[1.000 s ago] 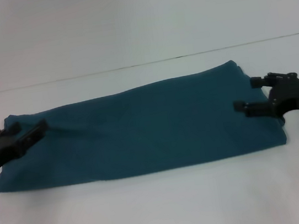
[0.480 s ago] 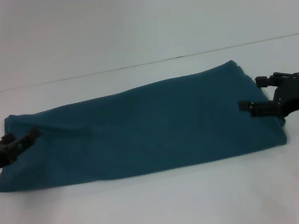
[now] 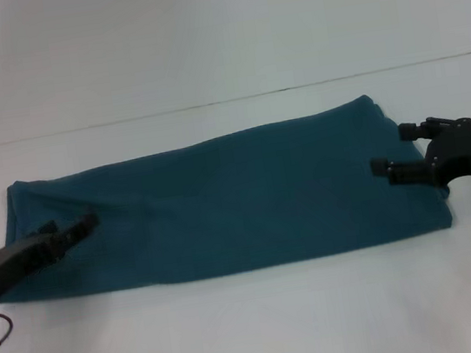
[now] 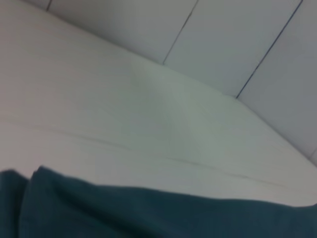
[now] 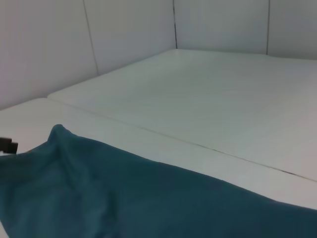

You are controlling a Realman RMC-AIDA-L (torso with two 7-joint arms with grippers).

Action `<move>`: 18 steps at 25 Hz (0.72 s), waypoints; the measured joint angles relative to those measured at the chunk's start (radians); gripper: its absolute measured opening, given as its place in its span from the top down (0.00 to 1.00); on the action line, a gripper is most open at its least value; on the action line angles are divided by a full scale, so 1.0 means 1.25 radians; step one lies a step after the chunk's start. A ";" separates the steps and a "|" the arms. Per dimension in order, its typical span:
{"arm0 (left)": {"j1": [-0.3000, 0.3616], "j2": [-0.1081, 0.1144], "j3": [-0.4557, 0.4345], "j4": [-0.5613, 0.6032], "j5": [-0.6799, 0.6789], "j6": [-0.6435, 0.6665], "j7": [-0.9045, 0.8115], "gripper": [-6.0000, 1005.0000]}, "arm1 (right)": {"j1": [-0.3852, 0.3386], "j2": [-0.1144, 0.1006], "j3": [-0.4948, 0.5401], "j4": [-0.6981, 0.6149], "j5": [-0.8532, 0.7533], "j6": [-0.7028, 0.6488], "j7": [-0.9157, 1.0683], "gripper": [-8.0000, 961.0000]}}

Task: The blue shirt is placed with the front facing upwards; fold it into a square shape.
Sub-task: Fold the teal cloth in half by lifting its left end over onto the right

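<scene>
On the white table (image 3: 240, 334) the blue shirt (image 3: 230, 199) lies as a long flat band, already narrowed, with no lettering showing. My left gripper (image 3: 84, 224) sits low over its left end, fingers wide open — no cloth is pinched. My right gripper (image 3: 394, 151) is at the right end, fingers spread, holding nothing. To do this fold well, I judge each side should take all layers at the edge and lift evenly — no dragging.
</scene>
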 joint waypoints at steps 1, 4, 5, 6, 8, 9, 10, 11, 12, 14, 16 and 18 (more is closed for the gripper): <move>0.000 -0.001 0.004 -0.008 0.000 -0.011 0.000 0.13 | 0.000 0.000 0.000 0.002 0.000 0.002 0.000 0.06; 0.002 -0.001 0.005 -0.026 0.009 -0.040 -0.001 0.13 | -0.001 0.000 -0.002 0.005 0.000 0.013 -0.001 0.06; 0.002 -0.001 0.005 -0.029 0.012 -0.047 -0.002 0.13 | -0.001 0.000 -0.003 0.005 0.000 0.017 -0.001 0.06; 0.004 -0.001 0.005 -0.032 0.016 -0.056 -0.004 0.13 | -0.001 0.000 -0.005 0.005 0.000 0.021 0.000 0.06; 0.006 -0.001 0.006 -0.039 0.019 -0.068 -0.005 0.13 | 0.000 0.000 -0.006 0.006 0.000 0.023 0.000 0.06; 0.008 -0.001 0.005 -0.043 0.020 -0.075 -0.004 0.13 | 0.001 0.000 -0.006 0.006 0.000 0.024 0.000 0.06; 0.010 -0.001 0.004 -0.046 0.021 -0.081 -0.003 0.13 | 0.002 0.000 -0.006 0.006 0.000 0.026 0.000 0.06; 0.011 -0.001 0.003 -0.051 0.021 -0.090 -0.001 0.13 | 0.004 0.000 -0.007 0.006 0.000 0.027 0.000 0.06; 0.012 -0.001 0.003 -0.054 0.021 -0.096 0.000 0.13 | 0.005 0.000 -0.007 0.006 0.000 0.029 0.000 0.06; 0.016 -0.001 0.002 -0.056 0.020 -0.098 0.005 0.13 | 0.008 0.000 -0.009 0.006 0.000 0.035 0.001 0.06; 0.018 -0.002 0.001 -0.057 0.020 -0.096 0.009 0.13 | 0.010 0.000 -0.010 0.006 0.000 0.042 0.001 0.06; 0.020 -0.002 -0.001 -0.056 0.017 -0.090 0.013 0.13 | 0.013 0.000 -0.010 0.007 0.000 0.045 0.001 0.06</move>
